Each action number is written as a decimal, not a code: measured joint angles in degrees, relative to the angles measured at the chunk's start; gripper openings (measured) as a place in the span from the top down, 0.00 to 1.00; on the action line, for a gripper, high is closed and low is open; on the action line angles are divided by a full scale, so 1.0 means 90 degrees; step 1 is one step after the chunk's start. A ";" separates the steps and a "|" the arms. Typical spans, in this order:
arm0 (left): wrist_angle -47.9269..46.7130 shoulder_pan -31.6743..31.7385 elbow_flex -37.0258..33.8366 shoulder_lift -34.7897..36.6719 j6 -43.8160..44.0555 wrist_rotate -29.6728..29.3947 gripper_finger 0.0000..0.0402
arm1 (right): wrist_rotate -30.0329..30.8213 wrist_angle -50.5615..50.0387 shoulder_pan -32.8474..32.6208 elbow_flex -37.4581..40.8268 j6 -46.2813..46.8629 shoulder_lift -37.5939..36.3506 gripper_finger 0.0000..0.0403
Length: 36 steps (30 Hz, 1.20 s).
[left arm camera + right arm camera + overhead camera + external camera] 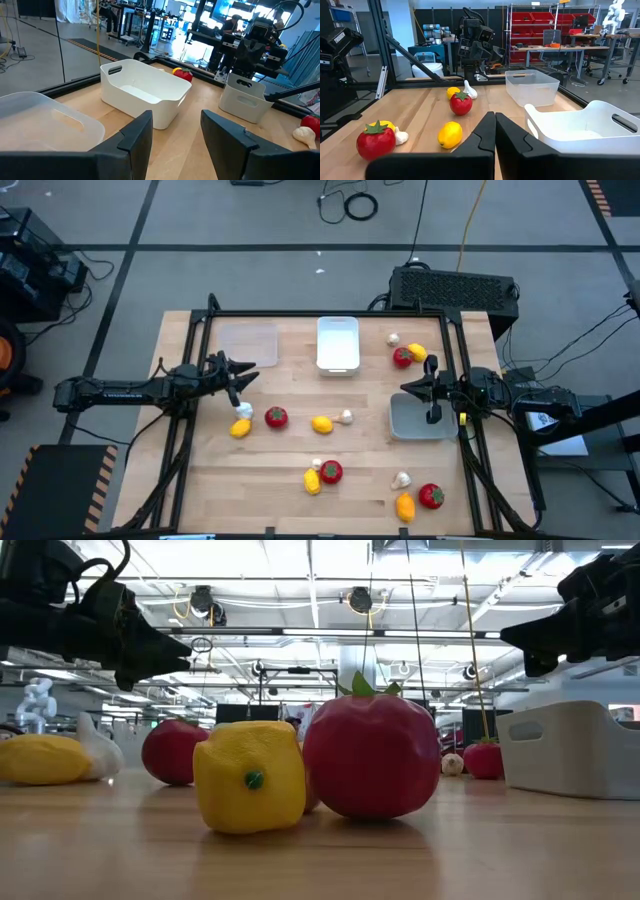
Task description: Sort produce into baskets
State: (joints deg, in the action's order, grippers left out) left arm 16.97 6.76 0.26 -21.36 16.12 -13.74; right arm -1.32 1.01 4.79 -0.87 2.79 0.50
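Produce is lying scattered on the worktop. The left claw is hanging partly open and seemingly gripping nothing, just above a garlic bulb and yellow fruit, near the clear basket. The right claw is hovering fully closed, empty, over the grey basket, with the white basket lying between both claws.

Counts of toy produce and baskets on the wooden surface.

Four red tomatoes are visible, five yellow or orange fruits, and about five small whitish bulbs, though one by the left arm is hard to make out. There are three baskets: one clear basket, one white basket, one grey basket. Two robot arms are present.
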 joint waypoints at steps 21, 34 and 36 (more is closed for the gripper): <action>0.0000 0.0000 0.0000 0.0000 0.0000 0.0000 0.56 | 0.0000 0.0000 0.0000 0.0000 0.0000 -0.0001 1.00; 0.0235 -0.0005 0.0000 0.0001 0.1229 0.0333 0.56 | -0.0002 0.0000 -0.0002 0.0000 0.0197 0.0001 1.00; 0.0209 -0.0010 -0.0001 -0.0001 0.1788 0.0528 0.56 | 0.0000 0.0001 -0.0002 0.0000 0.0388 0.0001 1.00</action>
State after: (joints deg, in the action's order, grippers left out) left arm 18.85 6.68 0.25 -21.37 32.21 -8.99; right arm -1.32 1.02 4.78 -0.88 6.28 0.51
